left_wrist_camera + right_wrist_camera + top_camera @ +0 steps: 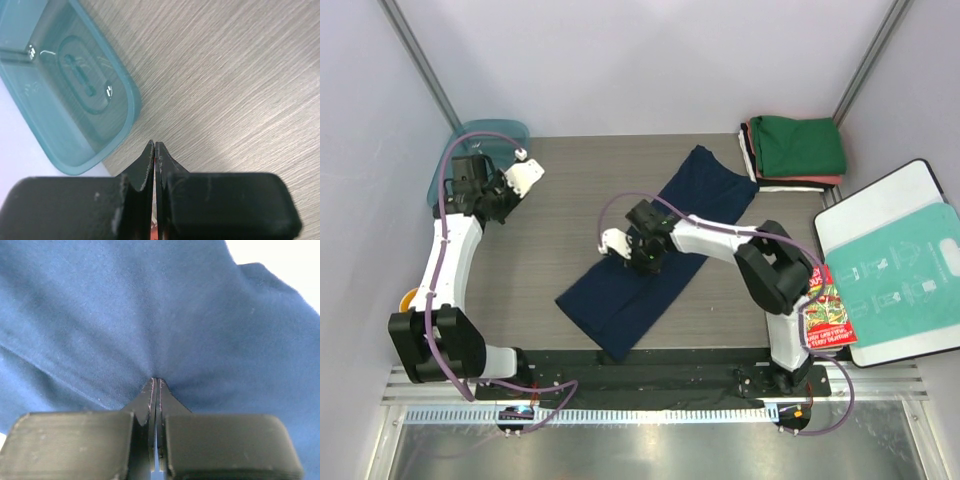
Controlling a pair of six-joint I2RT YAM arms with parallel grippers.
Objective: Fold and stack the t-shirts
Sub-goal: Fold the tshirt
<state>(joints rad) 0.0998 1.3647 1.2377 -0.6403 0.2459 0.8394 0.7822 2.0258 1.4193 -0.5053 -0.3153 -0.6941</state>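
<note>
A dark navy t-shirt (610, 300) lies in a long diagonal strip across the middle of the table. My right gripper (645, 262) is down on its middle. In the right wrist view the gripper (155, 380) is shut, and the navy cloth (150, 315) puckers into creases that meet at the tips. Folded shirts are stacked at the back right: green (798, 145) on top, salmon-red (810, 181) and white (752, 160) below. My left gripper (517, 160) is shut and empty at the far left, with its tips (155, 145) over bare table.
A translucent teal plastic bin (490, 135) lies at the back left corner, just beyond my left gripper (75, 90). A white board (920, 180) with a teal-printed bag (900, 270) sits at the right. A red printed packet (828, 312) hangs near the right arm's base.
</note>
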